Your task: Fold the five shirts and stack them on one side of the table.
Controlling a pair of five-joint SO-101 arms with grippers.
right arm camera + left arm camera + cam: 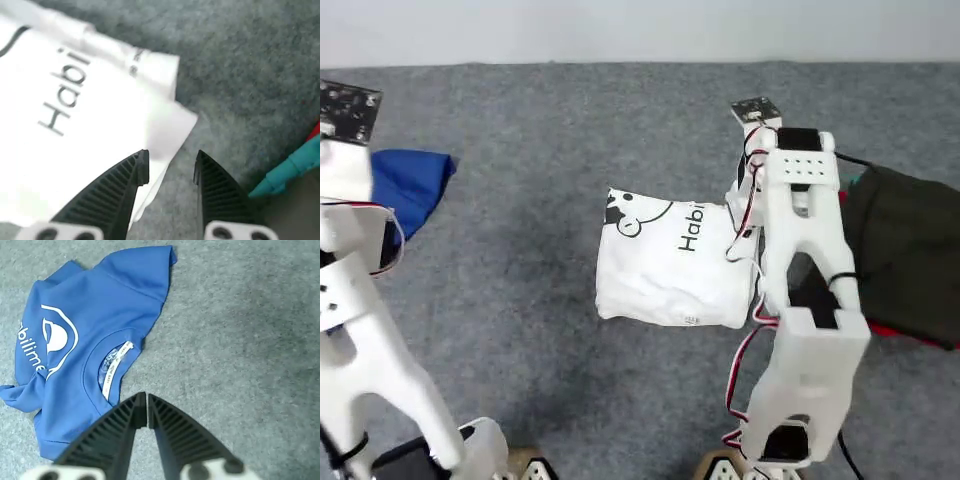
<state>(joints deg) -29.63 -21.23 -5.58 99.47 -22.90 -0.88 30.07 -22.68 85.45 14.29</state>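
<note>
My right gripper point(171, 159), jaws open, hangs at a corner of the folded white printed shirt point(670, 265), mid-frame. My left gripper point(147, 399), jaws closed and empty, is over the unfolded blue shirt point(412, 186), upper left. A dark cloth stack point(905, 255) sits right; I judge two shirts remain.

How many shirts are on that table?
5, it seems: white shirt mid-table, blue shirt far left, dark shirt right, a red edge and a teal edge peeking beneath it, mostly hidden.

Bright, diffuse light from above, faint soft shadow under the folded white printed shirt point(665, 270) — grey carpeted table point(540, 150) evenly lit
</note>
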